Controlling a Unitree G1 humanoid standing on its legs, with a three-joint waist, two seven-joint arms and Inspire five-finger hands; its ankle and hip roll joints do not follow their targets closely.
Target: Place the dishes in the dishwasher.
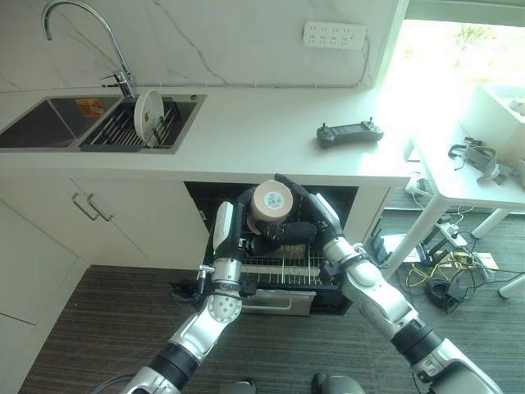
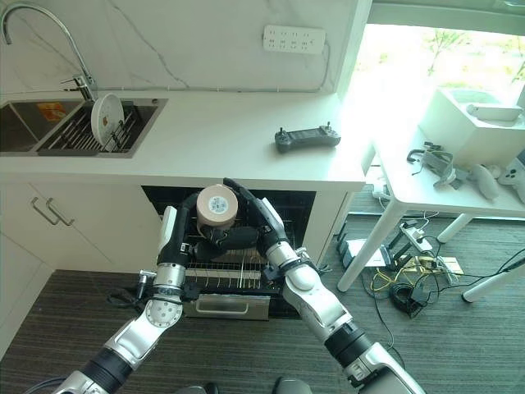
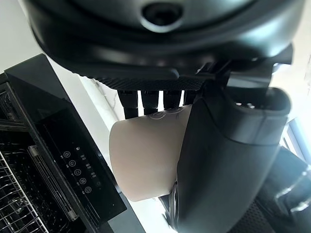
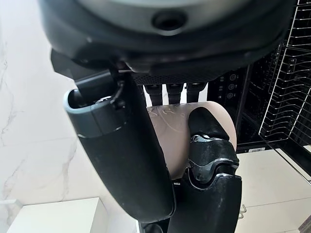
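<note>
A tan cup [image 1: 271, 201] is held in the air in front of the open dishwasher [image 1: 283, 267], its flat base turned up towards my head. My left hand [image 1: 244, 215] curls round its left side and my right hand [image 1: 316, 212] is open at its right side. In the left wrist view the cup [image 3: 146, 160] sits between the fingers and the big thumb [image 3: 223, 160]. The right wrist view shows the cup [image 4: 172, 128] behind my right thumb [image 4: 126, 160]. Below the cup lies the pulled-out wire rack [image 2: 217, 275]. A white plate [image 1: 148, 115] stands upright in the sink rack.
The white counter [image 1: 262, 139] runs above the dishwasher, with a black controller [image 1: 350, 133] lying on it. A sink and tap [image 1: 82, 25] are at the far left. A white table [image 1: 467, 176] with gear stands at the right, and cables lie on the floor under it.
</note>
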